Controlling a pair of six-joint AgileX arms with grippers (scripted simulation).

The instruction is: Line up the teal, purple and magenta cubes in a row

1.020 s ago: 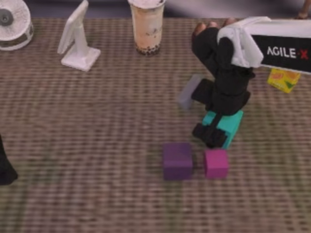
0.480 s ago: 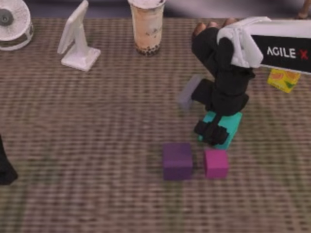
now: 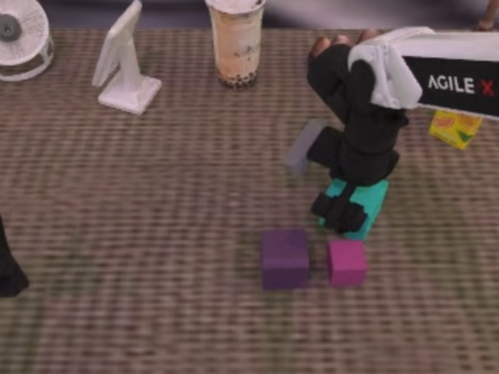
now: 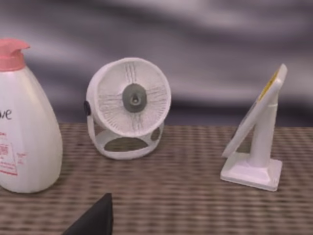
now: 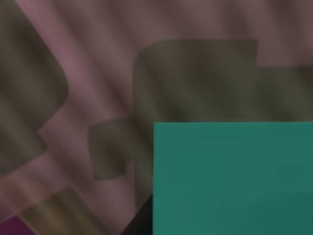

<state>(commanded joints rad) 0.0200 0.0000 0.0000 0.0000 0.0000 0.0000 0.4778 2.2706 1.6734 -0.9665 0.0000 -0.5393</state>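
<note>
The teal cube (image 3: 372, 199) is between the fingers of my right gripper (image 3: 339, 212), which is shut on it just behind the other two cubes. In the right wrist view the teal cube (image 5: 230, 181) looms close, with shadows on the mat behind it and a dark finger (image 5: 142, 223) at its edge. The purple cube (image 3: 284, 258) and the smaller magenta cube (image 3: 346, 262) sit side by side on the mat with a narrow gap between them. My left gripper (image 3: 9, 273) is parked at the table's left edge, open, with only one fingertip (image 4: 95, 220) showing.
Along the back stand a white fan (image 3: 22, 35), a white stand (image 3: 123, 66) and a bubble tea cup (image 3: 236, 39). A yellow box (image 3: 456, 127) lies under my right arm. A lotion bottle (image 4: 24, 122) shows in the left wrist view.
A second ago my right gripper and the teal cube were in about the same spot as now. The purple and magenta cubes have not moved.
</note>
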